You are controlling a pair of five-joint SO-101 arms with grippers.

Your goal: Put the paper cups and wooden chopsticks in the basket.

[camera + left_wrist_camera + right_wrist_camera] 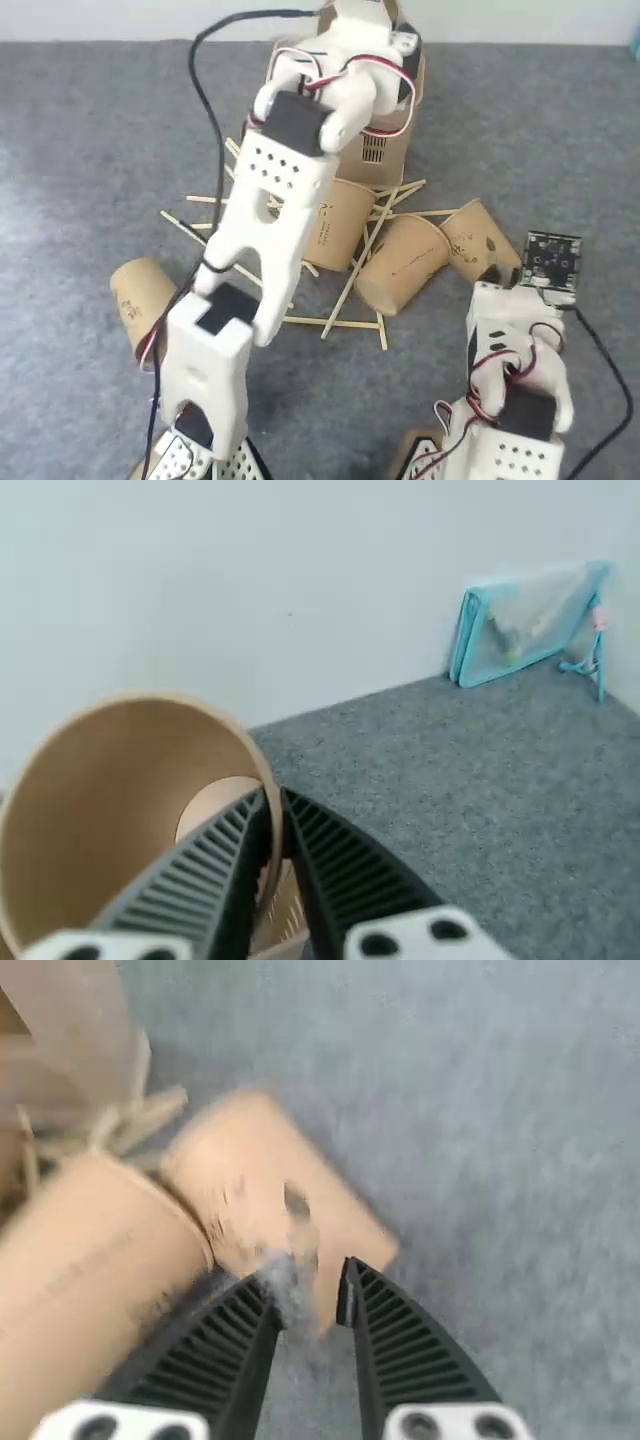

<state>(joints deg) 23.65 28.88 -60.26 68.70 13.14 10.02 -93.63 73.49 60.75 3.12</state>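
Here, the left gripper (273,800), stretched over the basket (385,150), pinches the rim of a paper cup (110,800).

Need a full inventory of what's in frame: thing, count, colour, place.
paper cups: five, brown; four lying on the carpet, one held over the basket
chopsticks: several, pale wood, scattered among the lying cups; exact count unclear
basket: one, brown, at the far side of the carpet
carpet: one, grey, under everything
pouch: one, light blue, leaning against the wall
wall: white, behind the carpet
circuit board: one, black, beside the right arm
left gripper: shut on the rim of a paper cup, above the basket
right gripper: mostly shut, at the rightmost lying cup
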